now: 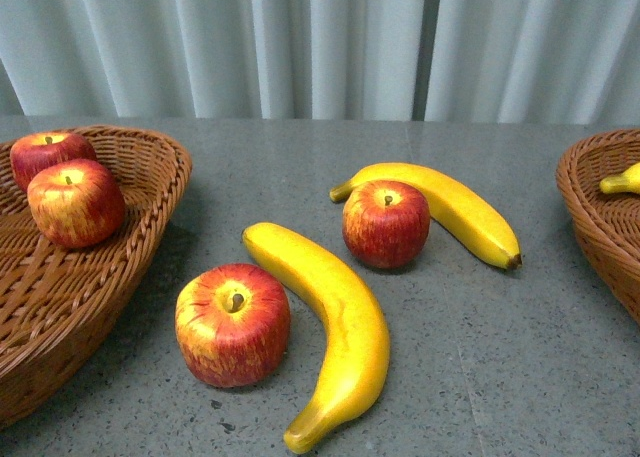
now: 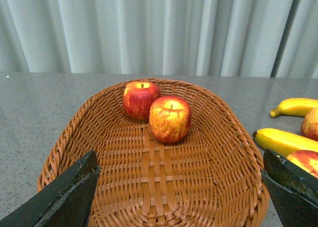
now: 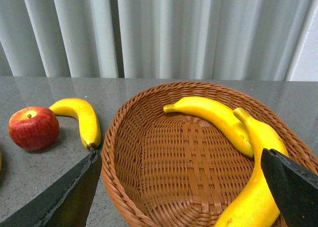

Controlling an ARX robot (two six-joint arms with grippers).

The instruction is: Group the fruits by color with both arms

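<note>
On the grey table lie two red apples (image 1: 233, 324) (image 1: 386, 223) and two yellow bananas (image 1: 331, 322) (image 1: 448, 207). The left wicker basket (image 1: 150, 192) holds two more apples (image 1: 76, 202) (image 1: 48, 153), which also show in the left wrist view (image 2: 170, 118) (image 2: 141, 98). The right wicker basket (image 3: 124, 137) holds two bananas (image 3: 211, 115) (image 3: 256, 182). My left gripper (image 2: 181, 187) is open and empty above the near end of the left basket (image 2: 74, 132). My right gripper (image 3: 184, 187) is open and empty above the near end of the right basket. Neither arm shows in the front view.
A pale pleated curtain (image 1: 320, 47) hangs behind the table. The right basket's rim (image 1: 590, 212) shows at the right edge of the front view with a banana tip (image 1: 622, 181) inside. The loose fruit lies between the two baskets.
</note>
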